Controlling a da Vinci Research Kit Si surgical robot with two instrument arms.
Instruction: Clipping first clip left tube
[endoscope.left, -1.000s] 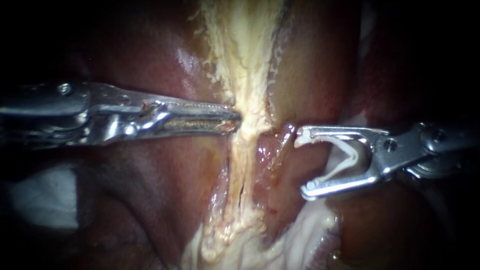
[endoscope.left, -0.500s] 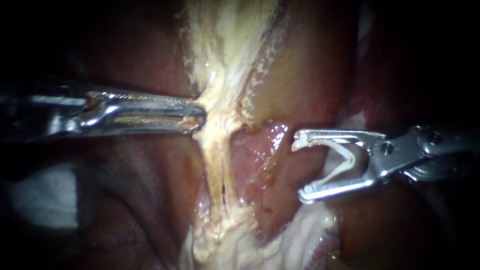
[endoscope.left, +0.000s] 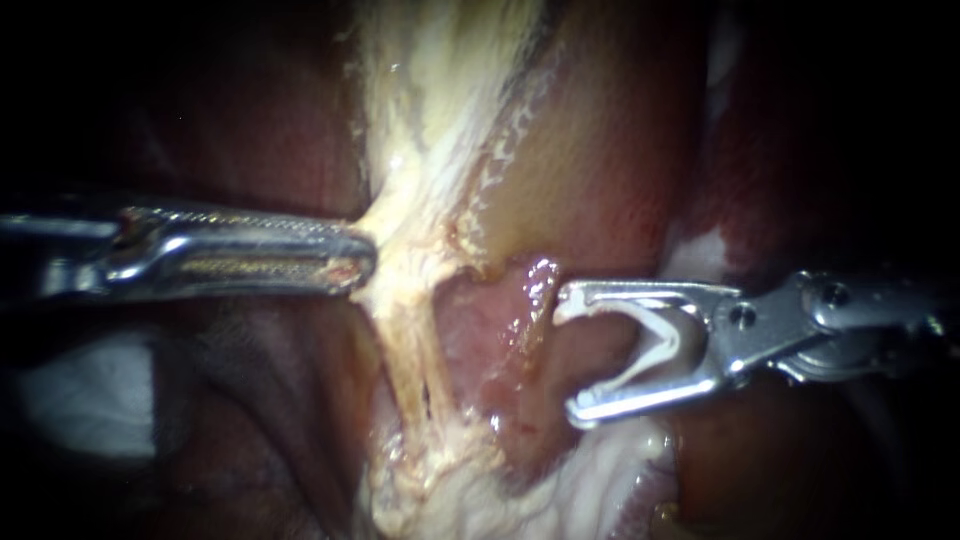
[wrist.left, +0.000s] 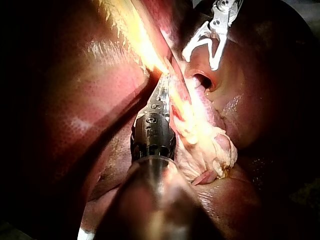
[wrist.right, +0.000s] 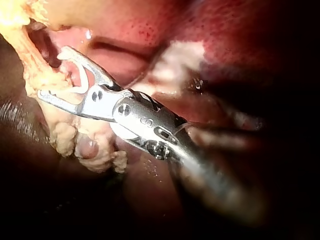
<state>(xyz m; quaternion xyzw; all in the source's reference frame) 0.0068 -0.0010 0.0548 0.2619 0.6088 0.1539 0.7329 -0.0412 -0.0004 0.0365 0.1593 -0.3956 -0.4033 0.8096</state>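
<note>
The left instrument (endoscope.left: 357, 265) is gripping the pale tube (endoscope.left: 405, 345) at centre with its claw clenched on it, while the right instrument (endoscope.left: 568, 360), claw spread and holding an open white clip (endoscope.left: 655, 345), is hovering near the tube's right.

My left instrument (endoscope.left: 362, 265) is silvery steel, with long slim jaws, finely toothed and slotted. Behind them sits a dark ribbed collar with a small round screw. My right instrument (endoscope.left: 568, 358) is bright metal, with thin hook-tipped jaws, round pivot screws and a grey jointed wrist.
</note>
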